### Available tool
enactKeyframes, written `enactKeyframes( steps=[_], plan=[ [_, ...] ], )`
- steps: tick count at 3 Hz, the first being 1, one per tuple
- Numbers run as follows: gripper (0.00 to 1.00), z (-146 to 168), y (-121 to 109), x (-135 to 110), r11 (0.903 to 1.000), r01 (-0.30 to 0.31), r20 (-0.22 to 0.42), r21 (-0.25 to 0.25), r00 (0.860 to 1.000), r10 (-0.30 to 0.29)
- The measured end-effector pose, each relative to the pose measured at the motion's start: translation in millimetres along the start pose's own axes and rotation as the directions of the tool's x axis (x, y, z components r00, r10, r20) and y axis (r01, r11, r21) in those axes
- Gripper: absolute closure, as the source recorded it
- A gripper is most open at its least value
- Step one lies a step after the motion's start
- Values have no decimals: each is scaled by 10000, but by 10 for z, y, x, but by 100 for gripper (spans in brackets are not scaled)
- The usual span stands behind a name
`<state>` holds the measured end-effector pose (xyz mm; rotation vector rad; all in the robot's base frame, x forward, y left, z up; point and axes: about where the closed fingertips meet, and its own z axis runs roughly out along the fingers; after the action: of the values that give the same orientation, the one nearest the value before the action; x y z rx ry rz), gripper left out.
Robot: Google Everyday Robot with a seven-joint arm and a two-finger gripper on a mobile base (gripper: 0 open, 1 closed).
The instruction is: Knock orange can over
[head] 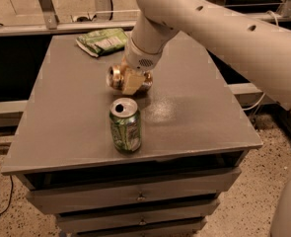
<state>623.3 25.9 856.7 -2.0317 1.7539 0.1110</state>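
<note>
Orange-gold and lying on its side, the orange can (116, 77) rests near the middle of the grey table (204, 112), one end turned toward 9 o'clock. My gripper (132, 81) sits right against it; I cannot tell whether it is open or closed. From it, a green can (125, 125) stands upright at 6 o'clock, and a green packet (103, 41) lies at 11.

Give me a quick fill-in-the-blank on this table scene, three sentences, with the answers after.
1. The orange can, right at the gripper, is on its ____.
2. The green can stands ____ near the front edge of the table.
3. The snack bag at the far edge is ____ and white.

Missing words: side; upright; green.
</note>
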Motion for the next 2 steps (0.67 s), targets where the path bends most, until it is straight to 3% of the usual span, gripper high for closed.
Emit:
enactKeyframes(
  steps=[1, 2],
  plan=[
    [12, 40, 20, -27, 9998, 10, 10, -187, 10000, -10],
    [0, 45, 24, -37, 9996, -49, 130, -290, 9999, 53]
  ],
)
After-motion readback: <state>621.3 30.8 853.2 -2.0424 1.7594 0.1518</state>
